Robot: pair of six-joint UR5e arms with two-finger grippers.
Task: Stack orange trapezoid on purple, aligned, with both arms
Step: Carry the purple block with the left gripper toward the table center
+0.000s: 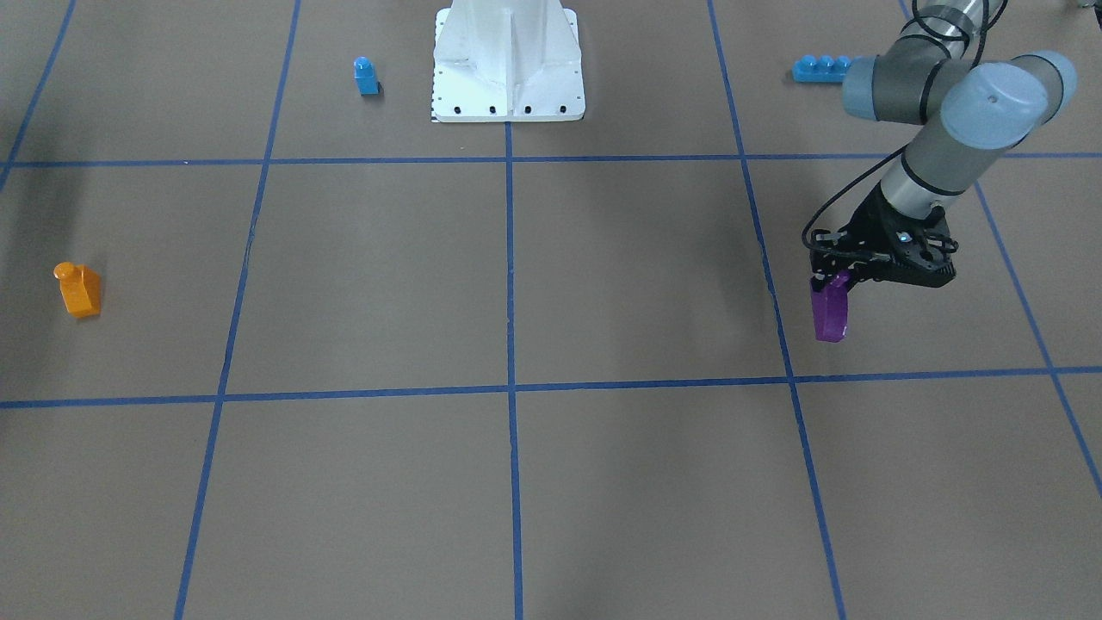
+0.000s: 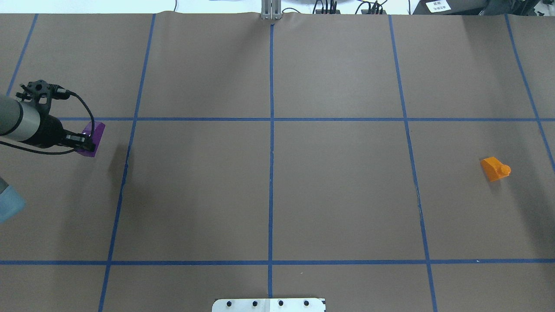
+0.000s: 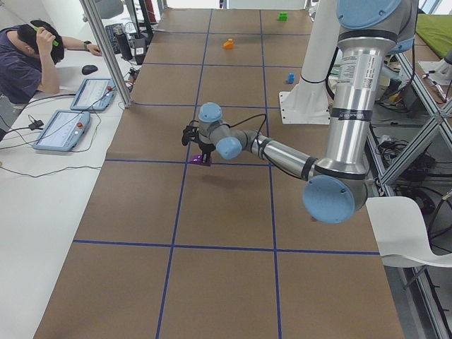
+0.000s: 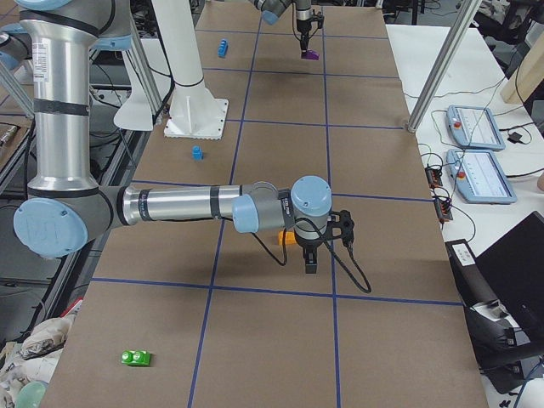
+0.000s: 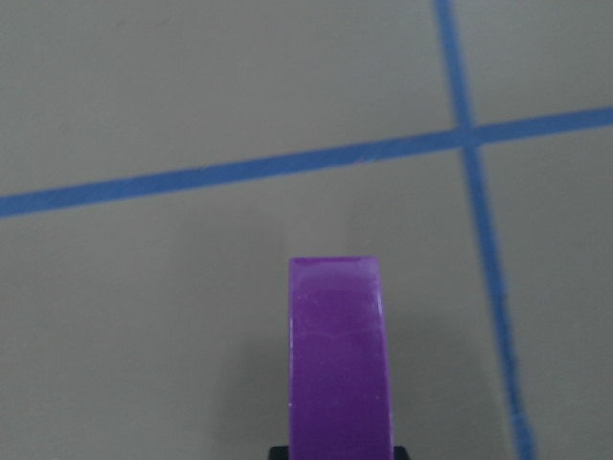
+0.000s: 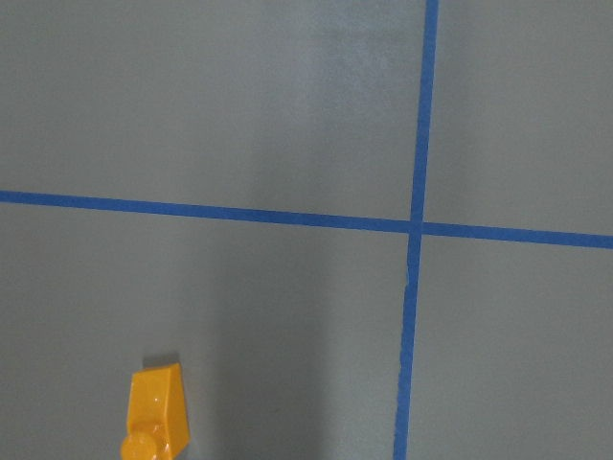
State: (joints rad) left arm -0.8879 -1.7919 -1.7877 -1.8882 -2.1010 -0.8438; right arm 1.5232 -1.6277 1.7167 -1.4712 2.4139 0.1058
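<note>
Purple plastic shows at the overhead view's far left: the purple brick is pinched by the left gripper, jaws clenched on it, seemingly clear of the surface. Far right, well apart, the orange trapezoid lies alone. The right gripper hangs near it, and whether its jaws are clenched I cannot tell. Glossy plastic may twist in the pinch, so the purple brick could land skewed or stud-down, spoiling alignment. Its long axis runs straight out from the jaws, stud unseen. The orange trapezoid appears to lie on its side, stud pointing sideways; its long axis is unclear.
</note>
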